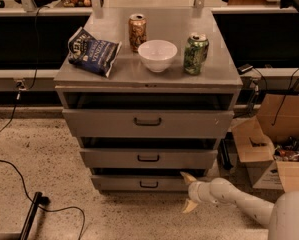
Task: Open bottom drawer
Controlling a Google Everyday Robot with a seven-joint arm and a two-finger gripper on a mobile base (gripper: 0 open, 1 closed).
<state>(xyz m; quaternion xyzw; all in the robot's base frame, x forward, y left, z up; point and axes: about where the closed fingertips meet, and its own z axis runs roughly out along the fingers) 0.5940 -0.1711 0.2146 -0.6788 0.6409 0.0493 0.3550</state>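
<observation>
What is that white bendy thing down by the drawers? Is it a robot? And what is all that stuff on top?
Yes, that's a robot's arm. At its tip is the gripper, a hand with only two fingers. The fingers are spread open and hold nothing. There is just one picture, looking down at a grey cabinet from the front. The gripper sits low, by the right end of the bottom drawer, the slimmest one. I can't tell if it touches it. The drawer's small dark handle is further left. On top lie a chip bag, a brown can, a white bowl and a green can.
</observation>
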